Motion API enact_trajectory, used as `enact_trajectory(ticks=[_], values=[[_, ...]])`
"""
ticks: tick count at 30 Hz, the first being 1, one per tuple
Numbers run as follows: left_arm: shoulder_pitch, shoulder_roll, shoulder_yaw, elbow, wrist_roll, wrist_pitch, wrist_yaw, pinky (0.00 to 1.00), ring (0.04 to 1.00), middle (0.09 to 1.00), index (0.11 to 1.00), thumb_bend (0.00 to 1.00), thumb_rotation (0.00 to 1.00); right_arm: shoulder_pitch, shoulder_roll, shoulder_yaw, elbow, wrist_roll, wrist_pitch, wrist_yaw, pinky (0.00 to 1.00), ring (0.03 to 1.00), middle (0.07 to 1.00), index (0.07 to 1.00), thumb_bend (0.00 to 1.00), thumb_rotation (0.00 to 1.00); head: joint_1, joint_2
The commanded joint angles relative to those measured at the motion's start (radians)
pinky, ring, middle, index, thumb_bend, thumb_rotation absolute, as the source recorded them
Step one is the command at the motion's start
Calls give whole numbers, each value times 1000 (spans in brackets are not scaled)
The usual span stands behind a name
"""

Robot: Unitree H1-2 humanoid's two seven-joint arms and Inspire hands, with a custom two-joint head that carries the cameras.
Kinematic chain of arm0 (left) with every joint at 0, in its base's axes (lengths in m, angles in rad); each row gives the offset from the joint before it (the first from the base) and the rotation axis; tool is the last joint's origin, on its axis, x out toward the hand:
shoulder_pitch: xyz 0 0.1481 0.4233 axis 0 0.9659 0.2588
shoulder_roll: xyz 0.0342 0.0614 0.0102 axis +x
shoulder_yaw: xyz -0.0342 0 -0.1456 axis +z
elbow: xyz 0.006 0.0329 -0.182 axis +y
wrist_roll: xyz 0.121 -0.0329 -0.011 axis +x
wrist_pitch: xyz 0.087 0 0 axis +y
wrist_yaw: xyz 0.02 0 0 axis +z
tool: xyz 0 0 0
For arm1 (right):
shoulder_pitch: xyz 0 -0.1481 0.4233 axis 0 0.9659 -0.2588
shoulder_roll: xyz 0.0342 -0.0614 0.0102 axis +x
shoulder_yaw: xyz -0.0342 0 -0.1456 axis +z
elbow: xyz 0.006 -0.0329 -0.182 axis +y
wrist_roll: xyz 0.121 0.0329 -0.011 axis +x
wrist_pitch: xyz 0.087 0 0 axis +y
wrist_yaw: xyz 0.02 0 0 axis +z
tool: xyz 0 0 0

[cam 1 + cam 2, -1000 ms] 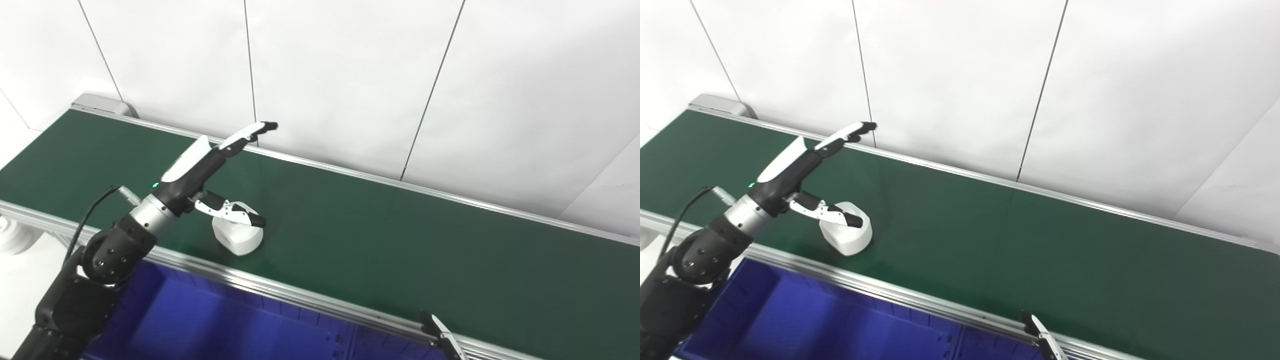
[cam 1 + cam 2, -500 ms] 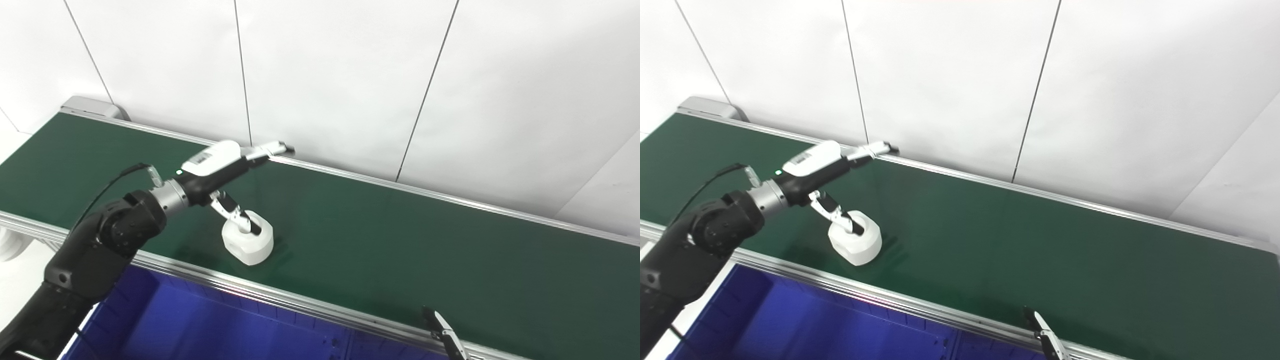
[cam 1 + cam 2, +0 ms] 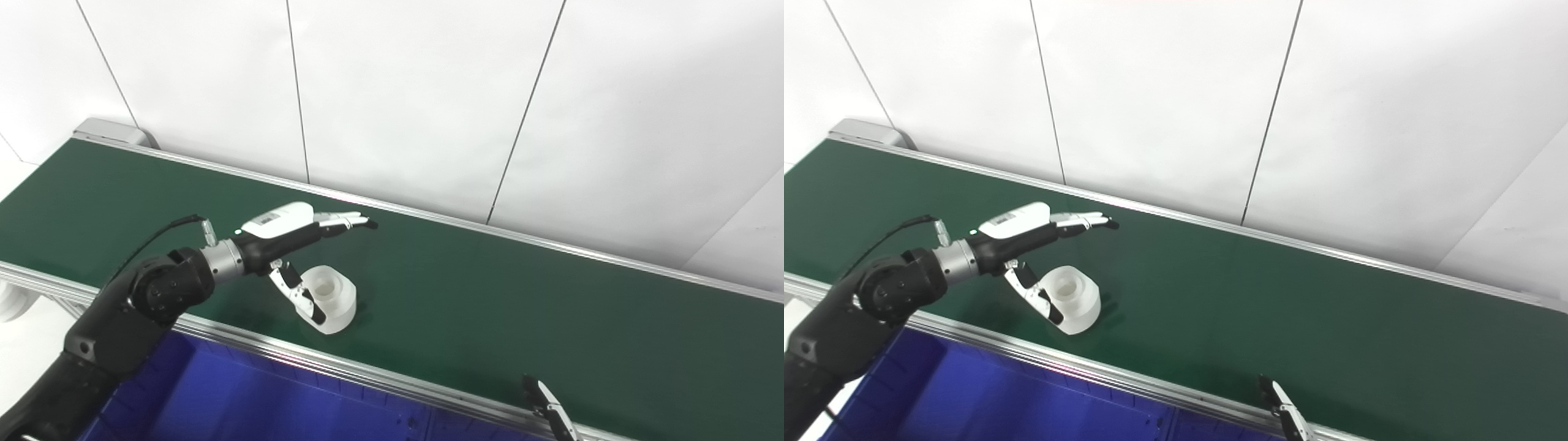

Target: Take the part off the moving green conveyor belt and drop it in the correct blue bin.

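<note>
A white round part (image 3: pixel 334 297) with a hollow centre lies on the green conveyor belt (image 3: pixel 490 294), near its front rail. My left hand (image 3: pixel 288 236) is open above and around it: the fingers (image 3: pixel 343 220) stretch out flat over its far side and the thumb (image 3: pixel 300 295) hangs down against its near left side. The part also shows in the right eye view (image 3: pixel 1075 297). Only the fingertips of my right hand (image 3: pixel 548 411) show at the bottom edge, over the front rail; whether it is open or shut does not show.
A blue bin (image 3: pixel 257 398) stands below the belt's front rail (image 3: pixel 343 364). A white panelled wall (image 3: pixel 429 92) runs behind the belt. The belt's end housing (image 3: pixel 113 130) is at the far left.
The part has travelled right along the belt. My left hand followed it, lowered and turned flat over it, with the thumb now down beside it. The camera shifted slightly.
</note>
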Motion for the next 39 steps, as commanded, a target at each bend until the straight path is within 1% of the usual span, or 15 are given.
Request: enact_trajectory(ticks=[1, 5, 9, 14, 18, 22, 25, 29, 31, 32, 33, 34, 36, 38, 39], values=[[-5, 9, 9, -29, -60, 12, -12, 901, 961, 992, 958, 1000, 205, -7, -4, 4, -12, 9, -55, -31, 766, 825, 860, 891, 848, 450, 1, 0], [12, 1, 6, -49, -73, 47, -30, 851, 939, 987, 952, 1000, 172, -8, -3, 1, -12, 9, -55, -35, 765, 822, 855, 887, 856, 454, 6, 1], [22, -21, -8, -25, -70, 42, -32, 846, 941, 988, 946, 1000, 113, -11, -12, 12, -12, 12, -55, -44, 785, 832, 858, 890, 849, 446, 4, 0], [25, -84, -14, 74, -10, -75, 64, 784, 886, 943, 915, 899, 19, -15, -20, 22, -7, 17, -55, -59, 781, 831, 859, 890, 852, 450, 3, 1], [21, -142, -20, 132, 48, -94, 167, 790, 866, 908, 887, 824, 0, -11, -22, 22, -14, 17, -55, -60, 785, 830, 859, 891, 853, 452, 6, 4], [9, -169, -54, 171, 90, -95, 300, 767, 833, 869, 855, 754, 0, -6, -21, 24, -19, 27, -55, -57, 775, 827, 860, 895, 852, 445, 8, 5], [-20, -190, -116, 234, 116, -95, 452, 747, 823, 856, 837, 715, 0, -2, -22, 28, -24, 39, -55, -56, 786, 832, 862, 896, 849, 441, 7, 11], [-66, -205, -204, 306, 136, -95, 621, 790, 855, 851, 819, 673, 0, 3, -19, 26, -29, 35, -55, -58, 772, 828, 861, 893, 856, 454, 3, 14], [-87, -209, -259, 340, 137, -95, 730, 699, 759, 769, 750, 648, 0, 2, -20, 29, -27, 32, -55, -66, 762, 823, 861, 891, 854, 462, 2, 16], [-97, -211, -284, 354, 138, -95, 776, 648, 703, 695, 679, 614, 0, 4, -19, 27, -29, 31, -55, -61, 764, 824, 862, 893, 854, 466, 3, 17], [-105, -208, -308, 364, 138, -95, 813, 587, 639, 569, 551, 547, 0, 5, -18, 25, -31, 32, -55, -57, 769, 827, 865, 896, 854, 473, 3, 17], [-111, -205, -324, 369, 133, -95, 829, 581, 632, 557, 538, 541, 0, 9, -15, 21, -33, 36, -55, -51, 769, 828, 865, 897, 854, 474, 7, 18], [-118, -195, -345, 371, 128, -95, 840, 524, 509, 519, 498, 509, 0, 13, -13, 18, -35, 41, -55, -47, 781, 834, 866, 900, 860, 478, 11, 20], [-122, -184, -355, 369, 130, -95, 838, 500, 476, 512, 476, 501, 0, 12, -13, 18, -35, 40, -55, -51, 768, 827, 862, 899, 864, 482, 11, 21], [-122, -179, -354, 368, 137, -95, 834, 440, 475, 512, 472, 488, 0, 10, -15, 22, -34, 39, -55, -56, 760, 822, 861, 899, 863, 482, 11, 22]])
